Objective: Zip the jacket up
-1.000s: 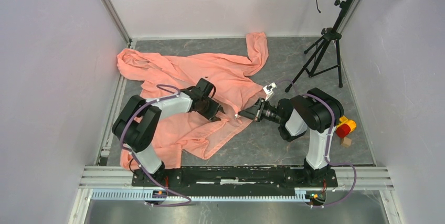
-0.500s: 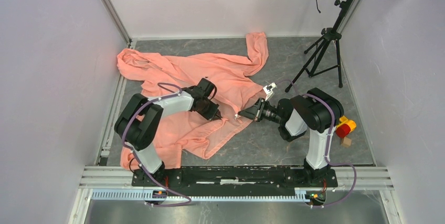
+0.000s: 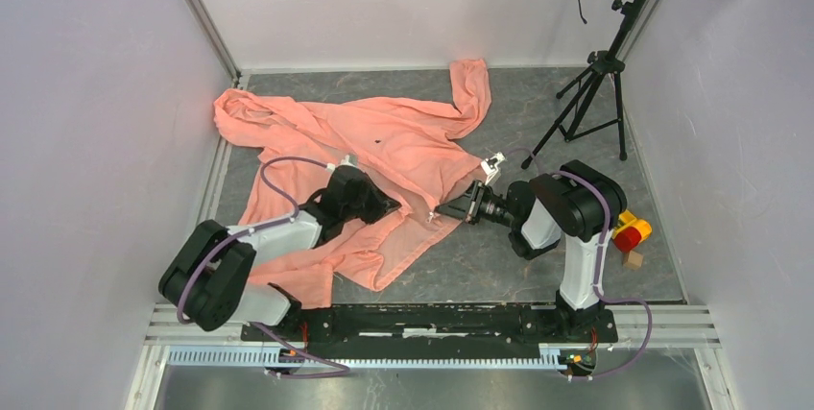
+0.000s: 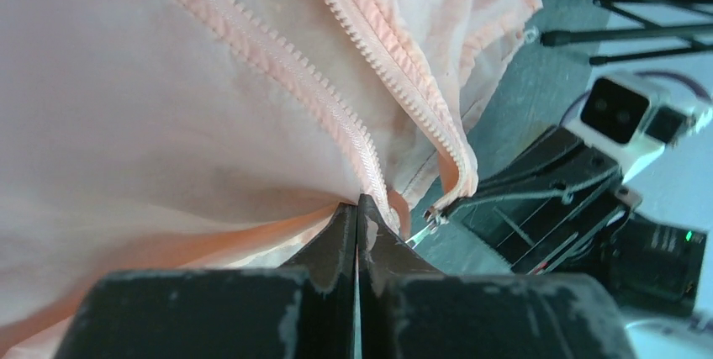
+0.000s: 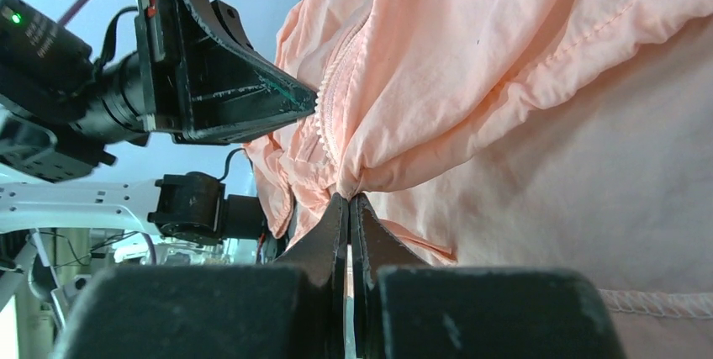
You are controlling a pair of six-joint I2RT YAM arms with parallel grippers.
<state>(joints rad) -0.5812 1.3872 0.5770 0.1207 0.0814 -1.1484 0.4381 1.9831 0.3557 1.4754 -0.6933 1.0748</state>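
The salmon-pink jacket [image 3: 384,136] lies spread across the grey table, open at the front. My left gripper [image 3: 386,205] is shut on the jacket's front edge right at one zipper tape [image 4: 336,119]; the other tooth row [image 4: 395,81] runs beside it. A small metal pull [image 4: 427,223] hangs at the bottom of that row, next to the right gripper's fingers [image 4: 538,199]. My right gripper [image 3: 443,210] is shut on a bunched fold of the jacket [image 5: 471,98] by the zipper teeth [image 5: 324,115]. The two grippers face each other, a short gap apart.
A black music-stand tripod [image 3: 595,74] stands at the back right. A red and yellow stop button [image 3: 631,232] sits beside the right arm. Pale enclosure walls close in the left, back and right sides. A sleeve [image 3: 472,93] reaches toward the back wall.
The left arm's elbow has swung down and to the left, uncovering the middle of the jacket; its gripper has stayed at the zipper edge. The right arm has not moved.
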